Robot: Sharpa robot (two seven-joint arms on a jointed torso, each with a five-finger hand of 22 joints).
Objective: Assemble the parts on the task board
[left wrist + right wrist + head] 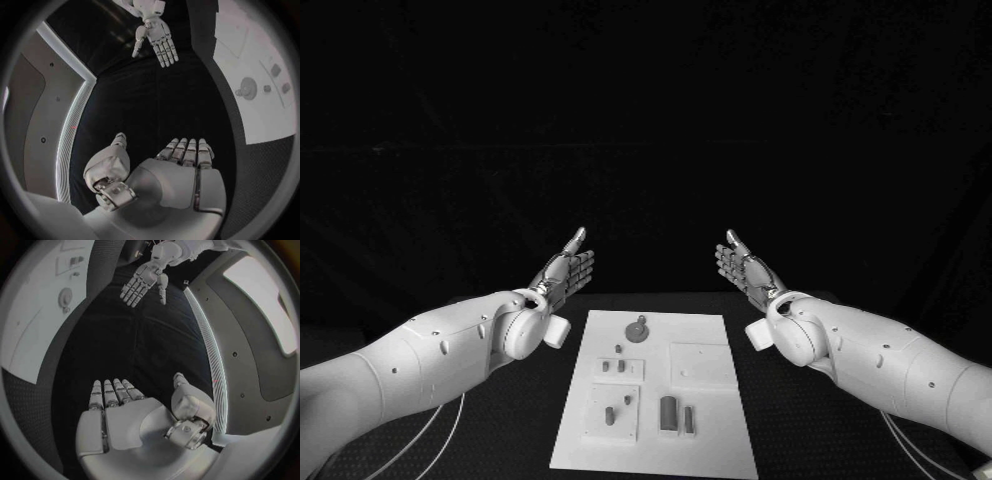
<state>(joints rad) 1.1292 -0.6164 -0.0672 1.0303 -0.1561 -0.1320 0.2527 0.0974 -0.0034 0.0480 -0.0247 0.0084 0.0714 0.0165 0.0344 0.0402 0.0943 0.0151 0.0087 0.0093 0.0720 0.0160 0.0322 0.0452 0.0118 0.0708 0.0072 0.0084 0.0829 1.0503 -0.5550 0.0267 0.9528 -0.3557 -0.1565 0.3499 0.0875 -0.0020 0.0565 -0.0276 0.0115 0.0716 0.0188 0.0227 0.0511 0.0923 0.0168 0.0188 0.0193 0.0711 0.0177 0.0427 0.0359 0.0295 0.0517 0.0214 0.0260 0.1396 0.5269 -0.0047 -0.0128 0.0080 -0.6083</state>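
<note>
A: Starting with the biggest, the table (798, 440) is black, and the board (713, 445) lies flat at its middle, its long side running from the near edge toward the far edge.

B: And the hands?

A: The left hand (565, 268) hangs above the table beyond the board's far left corner, fingers straight and a little apart, holding nothing. The right hand (746, 266) mirrors it past the far right corner, fingers likewise spread and empty. Both palms face inward toward each other, well apart, neither touching the board.

B: The wrist views agree?

A: Yes. In the left wrist view its own hand (184, 165) lies flat and open over black cloth, with the other hand (157, 40) across from it, fingers splayed. The right wrist view gives the same in reverse.

B: Parts?

A: A round disc (638, 330) with a short stem sits near the board's far edge. Small blocks (612, 367) sit in a raised square by the left edge, with a plain raised square (702, 362) beside it toward the right edge. Two upright pieces (676, 414) stand near the near edge, with a peg (610, 414) in another square to their left.

B: Any writing or labels?

A: None I can read on the board or arms.
</note>
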